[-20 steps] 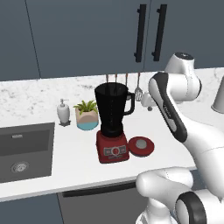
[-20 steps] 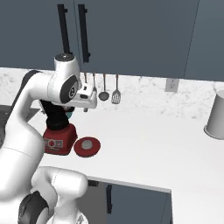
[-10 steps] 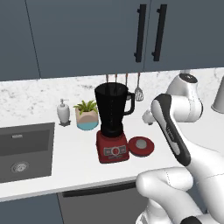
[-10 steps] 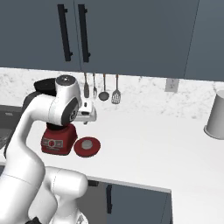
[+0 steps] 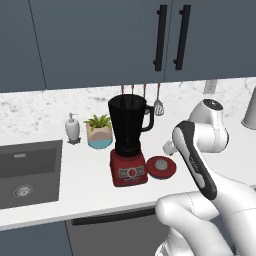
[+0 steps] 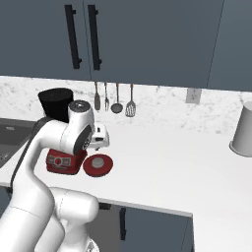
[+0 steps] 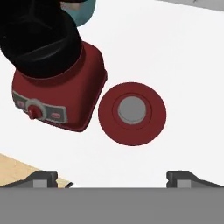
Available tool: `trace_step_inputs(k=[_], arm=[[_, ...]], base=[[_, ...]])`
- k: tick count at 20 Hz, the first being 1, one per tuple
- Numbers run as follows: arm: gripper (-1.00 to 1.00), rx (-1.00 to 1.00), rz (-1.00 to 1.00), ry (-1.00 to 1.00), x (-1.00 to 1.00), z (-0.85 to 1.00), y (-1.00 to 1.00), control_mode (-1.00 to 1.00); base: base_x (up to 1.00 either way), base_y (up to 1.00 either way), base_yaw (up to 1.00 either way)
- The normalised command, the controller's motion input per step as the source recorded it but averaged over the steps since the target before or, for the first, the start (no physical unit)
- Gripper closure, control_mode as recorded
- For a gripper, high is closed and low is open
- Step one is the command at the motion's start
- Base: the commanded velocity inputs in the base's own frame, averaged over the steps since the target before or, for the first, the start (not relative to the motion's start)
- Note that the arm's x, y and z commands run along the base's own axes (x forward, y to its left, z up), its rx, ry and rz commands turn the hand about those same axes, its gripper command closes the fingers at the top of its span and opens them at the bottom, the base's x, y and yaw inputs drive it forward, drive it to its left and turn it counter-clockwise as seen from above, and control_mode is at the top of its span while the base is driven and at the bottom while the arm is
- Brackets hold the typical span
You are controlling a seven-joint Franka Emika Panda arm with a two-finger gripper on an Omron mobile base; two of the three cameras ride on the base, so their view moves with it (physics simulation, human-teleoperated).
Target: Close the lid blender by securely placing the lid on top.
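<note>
The gripper [image 7: 111,175] has dropped lower than a second ago and now hangs above the red lid [image 7: 132,113], its jaws spread wide and holding nothing. The lid lies flat on the white counter [image 5: 75,175] near its front edge, just beside the blender [image 5: 129,140]. Behind stand a potted plant [image 5: 99,131] and soap dispenser [image 5: 73,127].
</note>
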Motion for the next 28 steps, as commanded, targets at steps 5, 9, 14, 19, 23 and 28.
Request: trace_step_inputs(k=[5, 9, 14, 19, 23, 28], arm=[[-1.00, -0.02, 0.06, 0.08, 0.00, -0.46, 0.00, -1.00], [-1.00, 0.00, 0.03, 0.06, 0.02, -0.41, 0.00, -1.00], [-1.00, 0.00, 0.02, 0.04, 0.10, -0.32, 0.00, -1.00], [-1.00, 0.00, 0.01, 0.01, 0.20, -0.28, 0.00, -1.00], [-1.00, 0.00, 0.01, 0.01, 0.28, -0.21, 0.00, -1.00], [-1.00, 0.00, 0.01, 0.00, 0.29, -0.20, 0.00, -1.00]], base=[[0.00, 0.00, 0.00], [0.00, 0.00, 0.00], [0.00, 0.00, 0.00], [0.00, 0.00, 0.00], [0.00, 0.00, 0.00], [0.00, 0.00, 0.00]])
